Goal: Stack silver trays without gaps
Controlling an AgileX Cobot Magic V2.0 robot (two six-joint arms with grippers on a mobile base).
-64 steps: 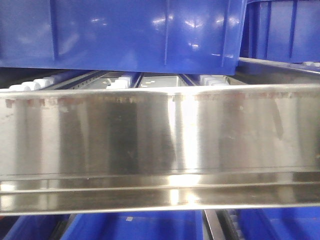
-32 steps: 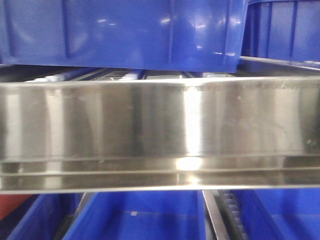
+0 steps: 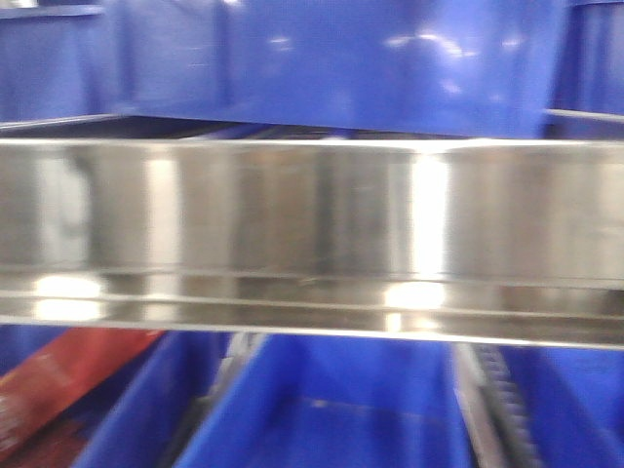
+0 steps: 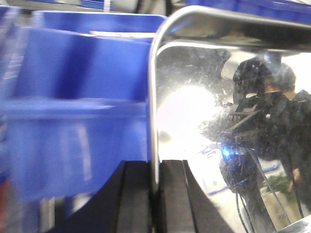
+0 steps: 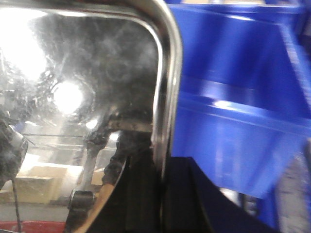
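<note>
Since mirror steel looks stiff, light, slippery, pinch flat rim only: left gripper [image 4: 155,171] and right gripper [image 5: 163,167] clamp silver tray [image 4: 204,107] rim at opposite ends.

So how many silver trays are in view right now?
1. The silver tray hangs between both grippers: left gripper pinches one rim, right gripper the opposite. Others may be hidden behind it.

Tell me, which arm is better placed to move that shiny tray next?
Neither alone, it seems. The left fingers pinch one rim of the silver tray, and the right fingers pinch the opposite rim, so both would likely have to move it together.
</note>
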